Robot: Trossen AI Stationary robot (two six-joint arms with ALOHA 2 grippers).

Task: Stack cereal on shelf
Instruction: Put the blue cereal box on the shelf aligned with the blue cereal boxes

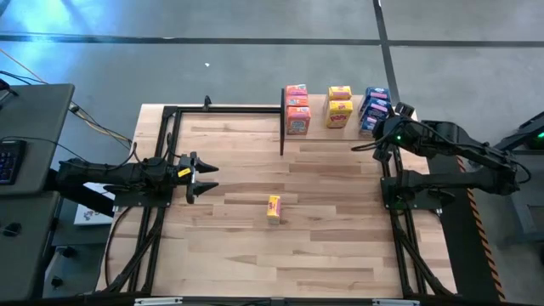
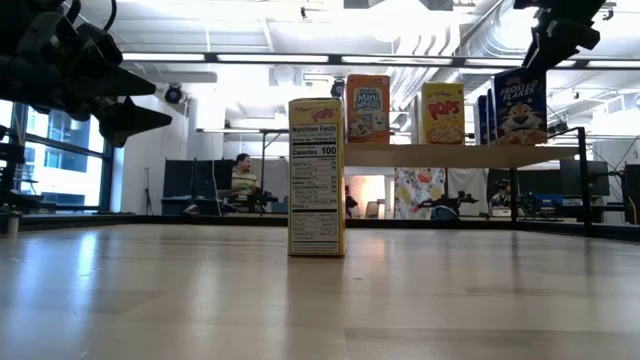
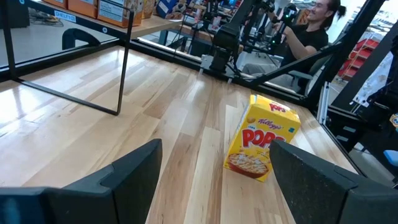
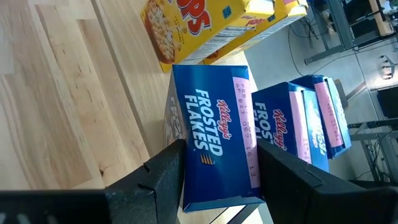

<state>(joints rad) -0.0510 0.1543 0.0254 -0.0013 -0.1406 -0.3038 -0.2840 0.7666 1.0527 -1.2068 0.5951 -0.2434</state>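
Note:
The shelf stands at the table's far right and carries rows of upright cereal boxes: orange-pink, yellow and blue. My right gripper reaches in from the right and is shut on the nearest blue box, which also shows on the shelf in the low view. One yellow box stands upright on its bottom end mid-table. My left gripper hovers open at the table's left, pointing at that yellow box from a distance. My right gripper has the blue box's top end between its two fingers, one on the box's near broad face and one on its far broad face. The fingers come from the table's right, slanting down, and lie along the top. The box stands upright on the shelf.
Two more blue boxes stand close behind the held one, with the yellow row beside it. The shelf's black post rises at its left end. A person sits beyond the table.

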